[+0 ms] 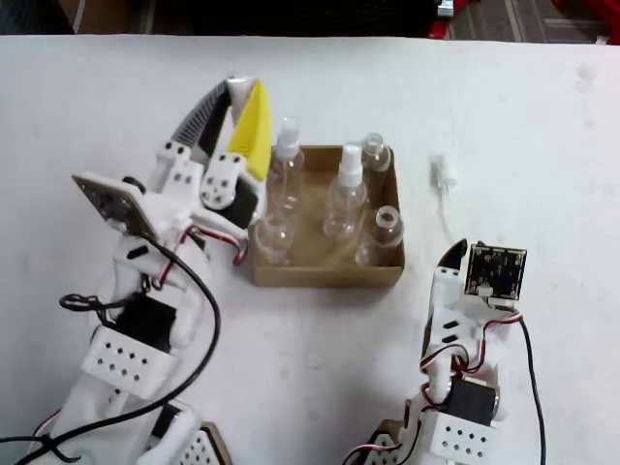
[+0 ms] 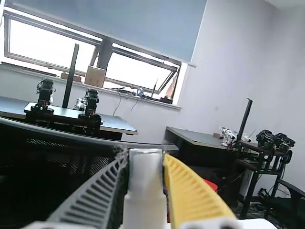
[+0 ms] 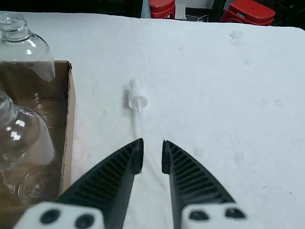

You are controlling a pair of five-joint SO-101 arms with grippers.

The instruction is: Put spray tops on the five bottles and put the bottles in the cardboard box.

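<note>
The left gripper (image 1: 242, 89) was closed on a held spray top (image 2: 144, 186), up past the far left corner of the cardboard box (image 1: 325, 274). The box sat in the middle of the table (image 1: 542, 116) with all five bottles (image 1: 344, 208) inside. Two had tops on and three were open.

The right gripper (image 3: 152, 155) was open just a little and held nothing. A loose spray top (image 3: 136, 98) lay on the table between the box and the right edge, with its thin tube pointing at the gripper.

The held top's tube could miss a bottle's small mouth and bend. A hard push could tip a bottle or slide the light box. The loose top could roll away if a finger bumped it, because the gap was so small.

The high view told where the left gripper was near the box. The left wrist view looked out at the room and told how tightly the top was pinched. The right wrist view told how the tube lined up with the gap.
</note>
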